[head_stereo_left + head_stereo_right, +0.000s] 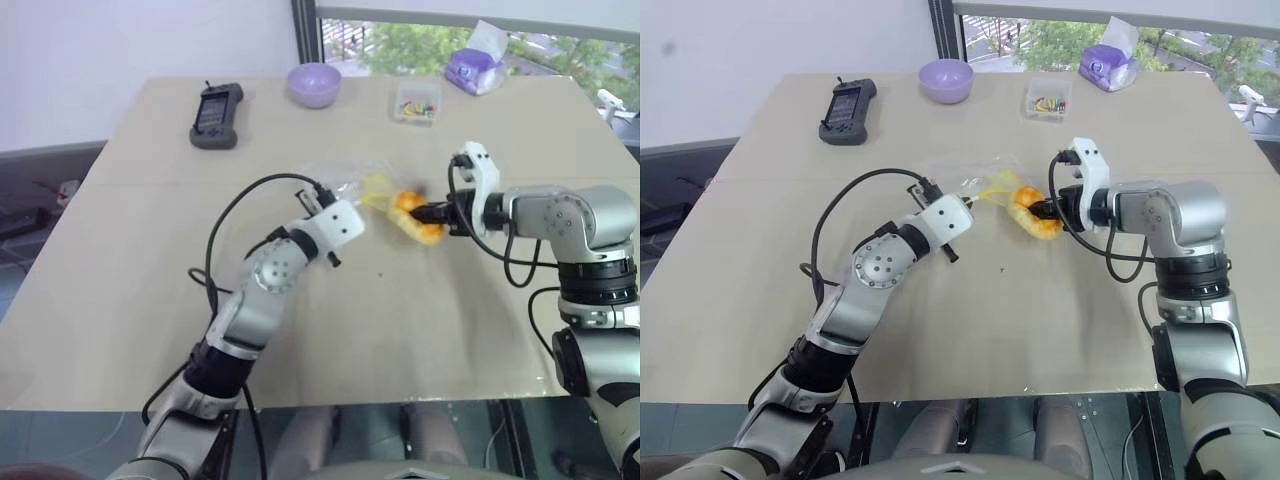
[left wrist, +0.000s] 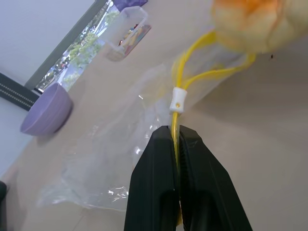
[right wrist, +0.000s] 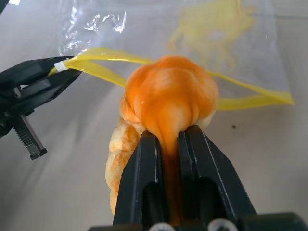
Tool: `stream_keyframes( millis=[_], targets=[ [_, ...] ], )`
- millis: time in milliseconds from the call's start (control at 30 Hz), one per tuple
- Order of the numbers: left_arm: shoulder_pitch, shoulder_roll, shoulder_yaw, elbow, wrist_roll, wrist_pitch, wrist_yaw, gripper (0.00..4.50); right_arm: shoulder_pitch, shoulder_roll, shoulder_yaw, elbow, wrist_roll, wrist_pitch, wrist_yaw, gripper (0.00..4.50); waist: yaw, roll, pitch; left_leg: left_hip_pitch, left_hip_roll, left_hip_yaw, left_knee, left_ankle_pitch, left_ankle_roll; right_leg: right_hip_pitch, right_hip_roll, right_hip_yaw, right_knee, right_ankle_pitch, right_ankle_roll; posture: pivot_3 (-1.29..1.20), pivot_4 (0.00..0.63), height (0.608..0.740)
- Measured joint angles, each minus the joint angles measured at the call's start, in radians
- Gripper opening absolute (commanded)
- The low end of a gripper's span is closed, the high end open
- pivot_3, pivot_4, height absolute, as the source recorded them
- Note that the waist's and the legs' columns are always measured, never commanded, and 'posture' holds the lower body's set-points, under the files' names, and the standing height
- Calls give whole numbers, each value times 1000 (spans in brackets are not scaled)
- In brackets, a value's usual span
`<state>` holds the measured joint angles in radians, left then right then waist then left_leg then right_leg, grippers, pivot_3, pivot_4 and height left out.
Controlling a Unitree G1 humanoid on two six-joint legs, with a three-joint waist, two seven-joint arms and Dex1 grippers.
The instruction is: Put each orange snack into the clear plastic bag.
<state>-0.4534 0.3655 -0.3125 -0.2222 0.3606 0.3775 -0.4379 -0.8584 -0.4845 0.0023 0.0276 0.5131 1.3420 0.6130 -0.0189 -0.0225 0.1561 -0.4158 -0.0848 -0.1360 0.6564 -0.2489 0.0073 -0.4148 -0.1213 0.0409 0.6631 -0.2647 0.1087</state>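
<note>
R hand [image 3: 167, 139] pinches orange snack [image 3: 168, 96] at clear plastic bag [image 2: 120, 144] mouth.

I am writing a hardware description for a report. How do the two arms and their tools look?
Both arms have silver-grey rounded segments with dark joint rings and white wrist housings. Loose black cables loop beside each forearm. The left tool and the right tool each have two smooth, matte black, wedge-shaped fingers. No markings are visible on them.
</note>
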Motion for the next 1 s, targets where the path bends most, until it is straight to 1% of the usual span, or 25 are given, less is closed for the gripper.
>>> stream_keyframes(
  millis=[233,467,667,1000],
  targets=[
    [0,-20,-3,0,1,10,5,0,-10,0,20,10,5,-23,17,11,0,0,0,0,0,0,0,0,0,0,0,0,0,0,0,0,150,740],
    [0,-25,-3,0,1,10,8,0,-23,45,-87,17,89,34,14,11,0,0,0,0,0,0,0,0,0,0,0,0,0,0,0,0,150,740],
    [0,-33,-11,0,-2,-15,3,0,-40,102,-162,124,108,74,-35,11,0,0,0,0,0,0,0,0,0,0,0,0,1,0,0,0,150,740],
    [2,-39,-11,0,-26,-67,-12,0,-50,99,-167,255,72,46,-58,11,-3,0,0,0,0,0,1,0,0,0,0,0,1,0,0,0,150,740]
  ],
)
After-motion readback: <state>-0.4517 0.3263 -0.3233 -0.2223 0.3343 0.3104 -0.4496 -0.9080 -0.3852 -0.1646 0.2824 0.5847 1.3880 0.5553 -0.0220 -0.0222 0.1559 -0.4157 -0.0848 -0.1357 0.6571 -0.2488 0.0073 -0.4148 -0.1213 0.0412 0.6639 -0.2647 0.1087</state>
